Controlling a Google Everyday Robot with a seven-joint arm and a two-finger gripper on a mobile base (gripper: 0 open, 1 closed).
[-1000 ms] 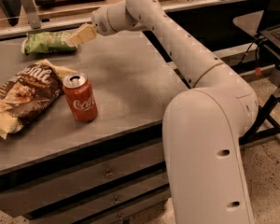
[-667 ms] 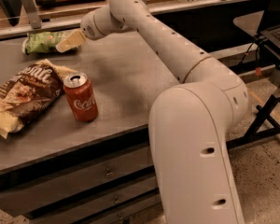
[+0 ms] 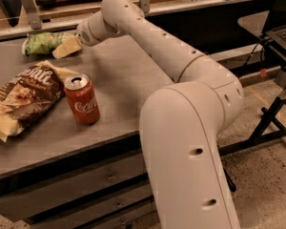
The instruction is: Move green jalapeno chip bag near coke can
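Note:
The green jalapeno chip bag lies at the far left back of the grey table. The red coke can stands upright nearer the front, well apart from the bag. My gripper reaches across the table from the right, and its pale tip sits right at the bag's right end, touching or overlapping it. The white arm runs back to the large base at the right front.
A larger dark brown and cream chip bag lies flat left of the can, almost touching it. The grey table has drawers below its front edge. A rail runs behind the table. A black stand with a laptop is at the right.
The arm has swung left and forward across the table. The gripper tip has moved down-left, from beside the bag's right end onto it. The bag and can have stayed in place.

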